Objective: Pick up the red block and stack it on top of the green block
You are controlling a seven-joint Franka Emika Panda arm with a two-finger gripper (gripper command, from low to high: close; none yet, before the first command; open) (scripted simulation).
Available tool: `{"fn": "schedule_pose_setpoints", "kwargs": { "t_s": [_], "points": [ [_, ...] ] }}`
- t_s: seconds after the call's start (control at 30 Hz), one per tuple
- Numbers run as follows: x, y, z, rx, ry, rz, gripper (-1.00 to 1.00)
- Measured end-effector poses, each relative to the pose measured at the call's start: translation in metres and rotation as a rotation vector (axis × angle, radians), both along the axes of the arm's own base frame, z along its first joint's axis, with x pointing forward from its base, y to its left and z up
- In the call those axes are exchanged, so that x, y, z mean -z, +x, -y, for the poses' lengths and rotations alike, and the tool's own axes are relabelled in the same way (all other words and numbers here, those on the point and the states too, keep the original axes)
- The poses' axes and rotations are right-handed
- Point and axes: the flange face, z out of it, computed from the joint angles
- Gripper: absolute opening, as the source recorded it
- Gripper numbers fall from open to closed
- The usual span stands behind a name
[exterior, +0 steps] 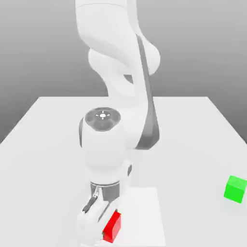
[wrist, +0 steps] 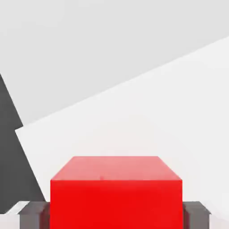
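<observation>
The red block sits low at the front of the table, on the exterior view's left of centre. My gripper has come straight down onto it. In the hand view the red block lies between the two grey fingertips, and each one presses against a side face, so the gripper is shut on it. The green block stands alone on the table far off to the exterior view's right, well apart from the arm.
The white table stretches back behind the arm. A brighter white rectangle lies on the surface beside and under the red block. The arm's thick white links rise over the table's middle.
</observation>
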Motion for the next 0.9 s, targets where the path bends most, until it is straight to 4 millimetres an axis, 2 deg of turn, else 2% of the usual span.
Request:
{"fn": "schedule_pose_setpoints", "kwargs": {
  "t_s": [0.07, 0.1, 0.23, 0.27, 0.33, 0.43, 0.53, 0.67, 0.8, 0.83, 0.9],
  "points": [
    [0.003, 0.0, 0.0, 0.0, 0.0, 0.0, -1.0],
    [-0.002, 0.0, 0.0, 0.001, 0.0, 0.0, -1.0],
    [-0.044, 0.001, 0.0, 0.001, 0.0, -0.001, -1.0],
    [-0.044, 0.001, 0.0, 0.001, 0.0, 0.0, -1.0],
    [-0.062, 0.002, -0.037, -0.075, 0.002, -0.001, -1.0],
    [-0.072, -0.004, -0.105, -0.217, 0.005, -0.001, -1.0],
    [-0.079, -0.019, -0.175, -0.366, 0.006, -0.002, -1.0],
    [-0.088, -0.057, -0.262, -0.566, 0.005, -0.002, -1.0],
    [-0.096, -0.113, -0.342, -0.77, 0.002, -0.002, -1.0],
    [-0.098, -0.129, -0.359, -0.819, 0.0, -0.001, -1.0],
    [-0.083, -0.138, -0.37, -0.85, -0.003, 0.0, -1.0]
  ]
}}
